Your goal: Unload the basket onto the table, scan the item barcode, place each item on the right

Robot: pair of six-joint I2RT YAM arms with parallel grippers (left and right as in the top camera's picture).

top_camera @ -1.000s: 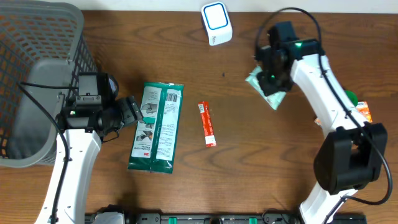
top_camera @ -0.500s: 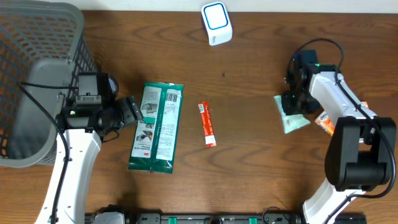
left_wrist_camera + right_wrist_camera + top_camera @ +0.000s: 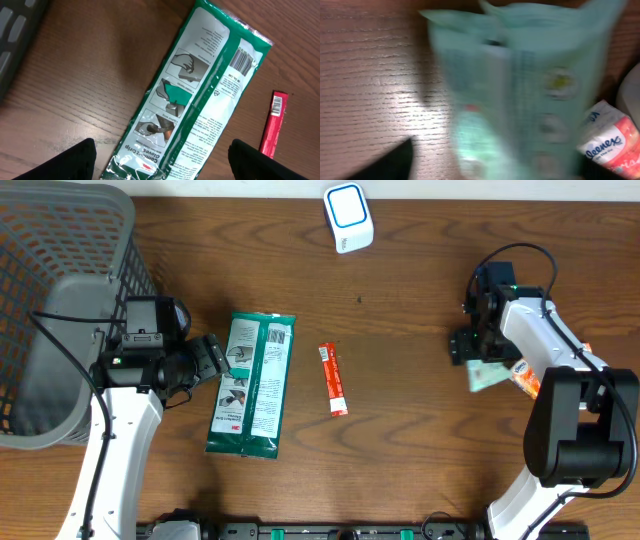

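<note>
One pale green soft plastic packet [image 3: 488,375] lies on the right side of the brown wooden table [image 3: 400,440], just on the near side of the right gripper [image 3: 474,348]. In the right wrist view the packet fills most of the frame and is blurred, so its print cannot be read. The right gripper's jaws stand spread. One dark finger [image 3: 387,161] sits clear of the packet's left edge, and the other shows only in part at the packet's right edge, so whether it touches cannot be told.

Just right of the packet, touching or nearly touching it, lies an orange-and-white Kleenex tissue pack [image 3: 610,145]. Far from both, at the back edge of the table and left of the right arm, stands a white box-shaped scanner with a blue ring on its face [image 3: 348,217].

Near the middle of the table lies a thin red stick sachet [image 3: 333,379]. Left of it, apart, is a long green-and-white glove packet [image 3: 252,385], lying flat with its barcode [image 3: 243,60] facing up at the far end. The left gripper [image 3: 212,358] hovers at that packet's left edge with its jaws spread wide, pinching nothing. A grey mesh basket [image 3: 60,240] fills the far left corner.
</note>
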